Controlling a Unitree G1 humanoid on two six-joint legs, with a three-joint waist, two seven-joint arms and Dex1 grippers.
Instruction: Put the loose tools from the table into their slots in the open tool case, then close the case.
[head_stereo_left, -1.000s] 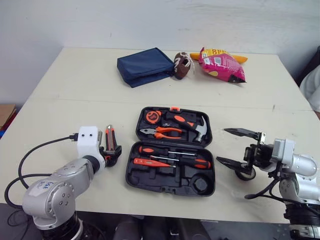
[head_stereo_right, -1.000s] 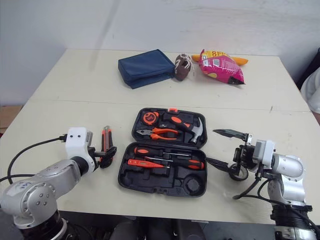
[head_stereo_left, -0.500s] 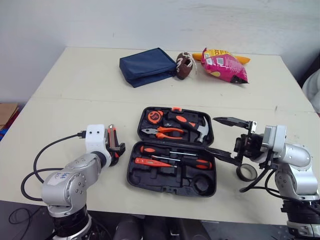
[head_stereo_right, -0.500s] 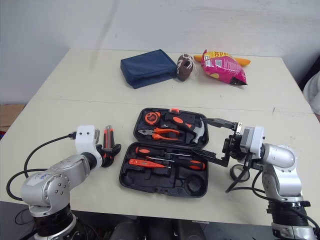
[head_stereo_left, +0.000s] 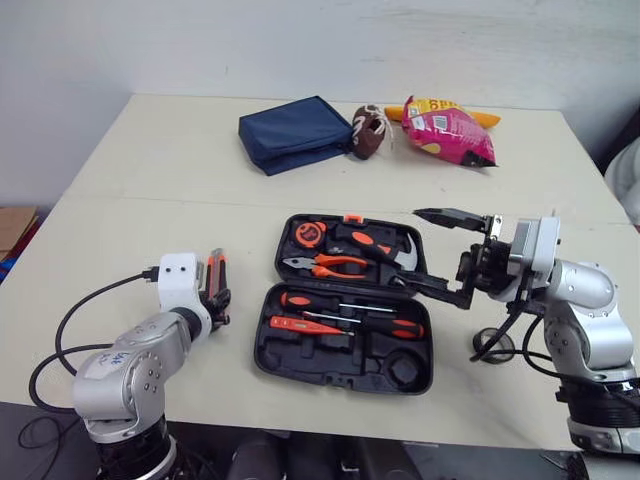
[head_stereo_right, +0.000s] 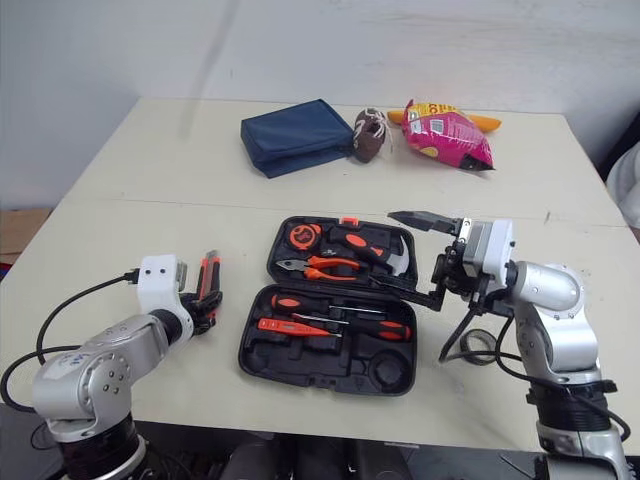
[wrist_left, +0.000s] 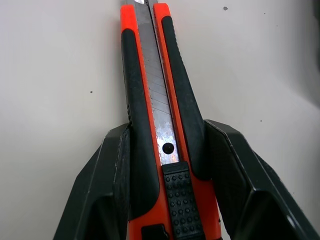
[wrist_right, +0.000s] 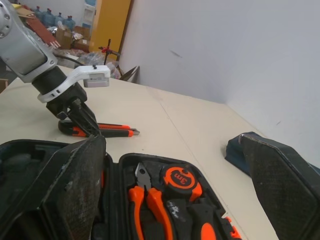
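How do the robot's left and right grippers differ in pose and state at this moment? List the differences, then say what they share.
The left gripper is down at the table; the right gripper is raised above the right side of the tool case. The left gripper is closed on the utility knife; the right gripper is spread wide and holds nothing. Both have two black fingers.

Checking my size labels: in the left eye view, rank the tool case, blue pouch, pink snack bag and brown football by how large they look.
1. tool case, clearly largest, though also nearest the camera.
2. blue pouch and pink snack bag: much alike, so unranked.
3. brown football, smallest.
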